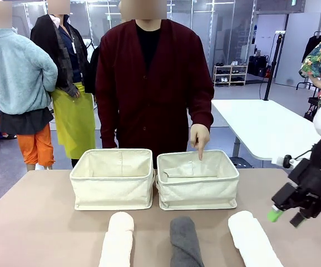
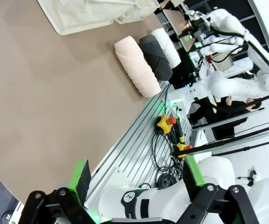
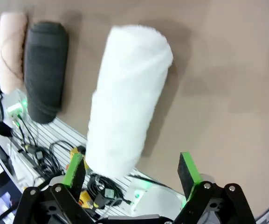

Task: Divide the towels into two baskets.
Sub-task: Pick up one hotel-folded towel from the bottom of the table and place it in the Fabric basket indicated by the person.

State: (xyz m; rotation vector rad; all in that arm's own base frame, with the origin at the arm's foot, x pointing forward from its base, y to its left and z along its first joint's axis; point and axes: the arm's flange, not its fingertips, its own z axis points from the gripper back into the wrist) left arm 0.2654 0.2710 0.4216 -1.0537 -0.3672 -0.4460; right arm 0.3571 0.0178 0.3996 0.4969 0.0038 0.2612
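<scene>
Two cream canvas baskets stand side by side mid-table, the left basket (image 1: 113, 192) and the right basket (image 1: 199, 194). No towel lies inside the right one, and a person's hand (image 1: 199, 138) points down into it. Along the near edge lie the cream towel (image 1: 117, 239) (image 2: 134, 65) (image 3: 10, 46), the dark grey towel (image 1: 183, 242) (image 2: 155, 56) (image 3: 43, 70) and the white towel (image 1: 255, 239) (image 2: 169, 44) (image 3: 127, 98). My right gripper (image 1: 285, 217) (image 3: 132, 170) hangs open just right of the white towel. My left gripper (image 2: 136, 175) is open over the table's edge, holding nothing.
The person in a dark red cardigan stands behind the baskets. Brown tabletop lies bare left of the cream towel and right of the white one. Cables and a slotted rail (image 2: 143, 140) run along the robot-side edge. A corner of a basket (image 2: 92, 14) shows far off in the left wrist view.
</scene>
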